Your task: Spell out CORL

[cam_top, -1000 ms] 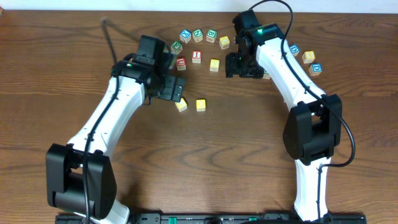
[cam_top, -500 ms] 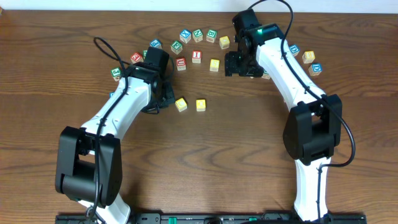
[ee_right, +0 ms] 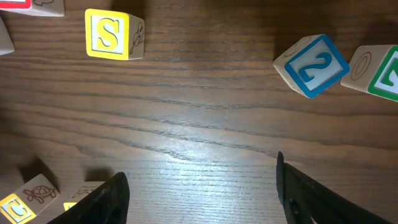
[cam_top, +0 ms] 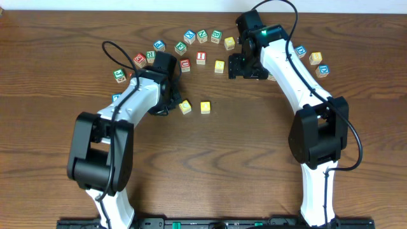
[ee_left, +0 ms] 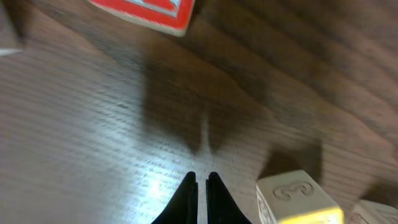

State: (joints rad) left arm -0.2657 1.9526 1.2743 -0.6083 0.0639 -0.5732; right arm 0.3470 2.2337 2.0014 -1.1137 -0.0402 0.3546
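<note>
Woodgrain, dark and glossy, covers the table (cam_top: pixel 254 159). Painted wooden letter cubes (cam_top: pixel 201 35) curve in an arc toward its far side; two yellow ones (cam_top: pixel 205 107) sit apart, nearer. The left gripper (ee_left: pixel 201 186) is pinched closed on nothing (one of the pair just beside its tips). The right gripper (ee_right: pixel 199 199) gapes empty to the right of a yellow S cube (ee_right: pixel 112 34).

Dark wooden surface (cam_top: pixel 241 146) under soft light.
Its brown grain runs side to side; a pale strip (cam_top: pixel 95 4) borders the far edge, and a dull sheen (ee_right: pixel 186 146) lies on the wood.
</note>
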